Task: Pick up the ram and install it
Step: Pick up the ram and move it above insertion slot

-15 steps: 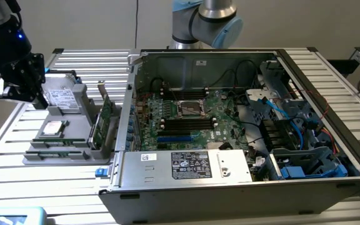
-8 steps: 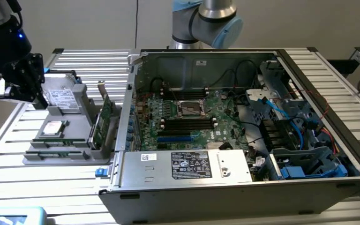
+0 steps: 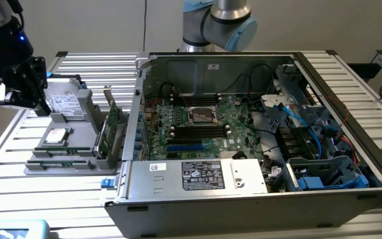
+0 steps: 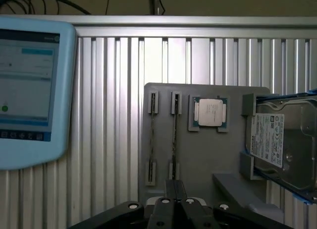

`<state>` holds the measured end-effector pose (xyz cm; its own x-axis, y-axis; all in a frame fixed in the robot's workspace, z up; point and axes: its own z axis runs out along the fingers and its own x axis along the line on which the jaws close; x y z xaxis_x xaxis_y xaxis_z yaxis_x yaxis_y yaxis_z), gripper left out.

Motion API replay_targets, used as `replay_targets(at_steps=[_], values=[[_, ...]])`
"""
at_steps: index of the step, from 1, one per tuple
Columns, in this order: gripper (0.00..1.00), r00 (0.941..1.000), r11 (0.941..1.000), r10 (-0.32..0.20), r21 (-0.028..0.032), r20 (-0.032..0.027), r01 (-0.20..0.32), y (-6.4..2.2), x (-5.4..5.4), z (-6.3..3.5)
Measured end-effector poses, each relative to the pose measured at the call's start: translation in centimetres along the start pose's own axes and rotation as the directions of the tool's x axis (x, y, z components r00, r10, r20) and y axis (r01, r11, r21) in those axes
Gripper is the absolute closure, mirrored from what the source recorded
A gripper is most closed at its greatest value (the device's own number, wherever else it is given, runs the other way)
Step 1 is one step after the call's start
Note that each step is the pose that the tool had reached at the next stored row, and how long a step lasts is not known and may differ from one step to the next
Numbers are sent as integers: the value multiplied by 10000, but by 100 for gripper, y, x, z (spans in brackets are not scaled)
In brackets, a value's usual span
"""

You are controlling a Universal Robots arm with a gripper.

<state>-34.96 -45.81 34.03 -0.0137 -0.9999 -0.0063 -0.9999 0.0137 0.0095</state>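
Note:
Two ram sticks stand on edge in the slots of a grey tray (image 4: 198, 159): one ram (image 4: 174, 137) in line with my fingers, the other ram (image 4: 152, 140) beside it. In the exterior view they are thin green strips (image 3: 61, 149) at the tray's near end. My gripper (image 4: 176, 189) hangs above the tray, shut with nothing in it. The exterior view shows the gripper (image 3: 43, 108) high over the tray's far end, at that view's left. The open computer case (image 3: 244, 124) lies to the tray's right, its black memory slots (image 3: 198, 132) beside the processor socket.
The tray also holds a processor chip (image 4: 210, 112), a hard drive (image 4: 277, 140) and an upright green expansion card (image 3: 111, 124). A blue-framed tablet (image 4: 29, 90) lies on the slatted metal table (image 4: 109, 140). Cables and drive cages crowd the case's right side (image 3: 310, 139).

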Motion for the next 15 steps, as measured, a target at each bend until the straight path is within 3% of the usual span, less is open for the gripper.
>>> replay_targets(at_steps=[5,6,7,9,11,12,15], values=[[89,10000,10000,0,2,2,0,0,0,8],[83,10000,10000,0,1,1,0,0,0,10],[83,10000,10000,0,2,1,0,0,1,12],[70,10000,10000,0,4,3,0,0,1,20],[70,10000,10000,-1,3,2,1,0,2,40],[64,10000,10000,0,1,0,0,0,2,55],[64,10000,10000,-2,1,-1,2,2,3,110]])
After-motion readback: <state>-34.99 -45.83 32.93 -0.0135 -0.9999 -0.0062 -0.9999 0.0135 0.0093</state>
